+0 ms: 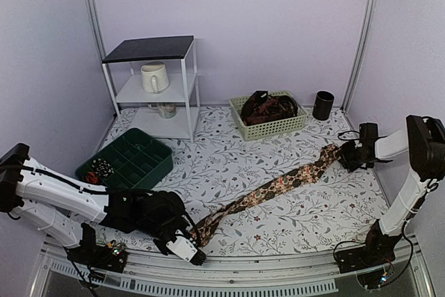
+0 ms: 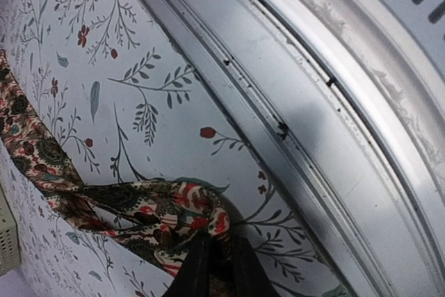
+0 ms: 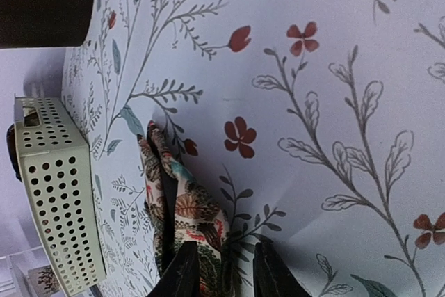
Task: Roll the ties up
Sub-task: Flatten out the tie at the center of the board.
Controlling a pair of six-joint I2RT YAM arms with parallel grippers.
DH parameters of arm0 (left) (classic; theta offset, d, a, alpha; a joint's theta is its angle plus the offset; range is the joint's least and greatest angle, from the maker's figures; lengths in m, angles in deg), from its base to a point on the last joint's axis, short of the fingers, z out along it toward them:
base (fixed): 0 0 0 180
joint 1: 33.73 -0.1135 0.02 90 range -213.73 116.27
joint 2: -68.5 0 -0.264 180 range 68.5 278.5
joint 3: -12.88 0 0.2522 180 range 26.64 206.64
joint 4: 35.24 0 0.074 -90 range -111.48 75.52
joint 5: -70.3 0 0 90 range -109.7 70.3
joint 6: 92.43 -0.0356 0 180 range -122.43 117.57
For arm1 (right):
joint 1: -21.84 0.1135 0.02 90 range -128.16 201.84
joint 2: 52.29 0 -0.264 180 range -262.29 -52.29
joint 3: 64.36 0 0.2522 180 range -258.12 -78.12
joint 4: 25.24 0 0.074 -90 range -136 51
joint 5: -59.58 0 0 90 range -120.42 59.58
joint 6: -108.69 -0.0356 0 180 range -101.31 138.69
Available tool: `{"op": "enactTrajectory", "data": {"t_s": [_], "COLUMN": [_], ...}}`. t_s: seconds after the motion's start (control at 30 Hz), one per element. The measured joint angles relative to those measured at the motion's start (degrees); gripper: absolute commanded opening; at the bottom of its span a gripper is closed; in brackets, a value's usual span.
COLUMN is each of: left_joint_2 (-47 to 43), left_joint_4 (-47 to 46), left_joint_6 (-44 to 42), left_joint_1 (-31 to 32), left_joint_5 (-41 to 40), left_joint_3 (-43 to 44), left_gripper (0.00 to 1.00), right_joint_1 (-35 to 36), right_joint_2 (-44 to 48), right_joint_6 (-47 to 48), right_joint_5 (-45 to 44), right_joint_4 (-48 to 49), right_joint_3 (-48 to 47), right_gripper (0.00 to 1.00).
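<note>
A long brown floral tie (image 1: 278,184) lies stretched diagonally across the table. My left gripper (image 1: 196,234) is shut on its narrow end near the front edge. In the left wrist view the fingers (image 2: 198,269) pinch the bunched fabric (image 2: 160,210). My right gripper (image 1: 342,154) is at the tie's wide end at the far right. In the right wrist view its jaws stand apart (image 3: 226,259) around the folded tie end (image 3: 188,210). The fabric rests against one finger, and bare table shows beside the other. A small dark patterned coil (image 1: 103,167) sits in the green tray.
A pale green basket (image 1: 240,106) at the back holds more dark ties, with a black cup (image 1: 322,104) to its right. A green compartment tray (image 1: 128,158) lies at the left. A white shelf (image 1: 184,67) with a mug stands behind it. The metal table rail (image 2: 334,102) runs beside the left gripper.
</note>
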Motion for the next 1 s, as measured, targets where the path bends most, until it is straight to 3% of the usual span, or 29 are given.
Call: {"op": "enactTrajectory", "data": {"t_s": [0.37,0.53,0.73,1.0], "left_joint_2": [-0.39,-2.38,-8.55,-12.61], "left_joint_4": [-0.61,-0.61,-0.72,-4.22], "left_joint_6": [5.70,8.81,13.97,23.63], "left_joint_1": [1.44,1.44,-0.20,-4.87], "left_joint_5": [-0.83,-3.17,-2.36,1.90], "left_joint_3": [-0.42,-0.42,-0.07,1.62], "left_gripper": [0.36,0.37,0.37,0.36], "right_joint_1": [0.42,3.48,13.25,22.93], "right_joint_2": [4.61,10.67,11.91,3.91], "right_joint_6": [-0.57,-2.21,-5.40,-11.87], "right_joint_5": [-5.68,-5.79,-5.07,-4.79], "right_joint_4": [-24.39,-30.49,-33.68,-38.53], "right_joint_3": [-7.04,-7.08,-9.09,-17.94], "right_gripper": [0.43,0.47,0.48,0.50]}}
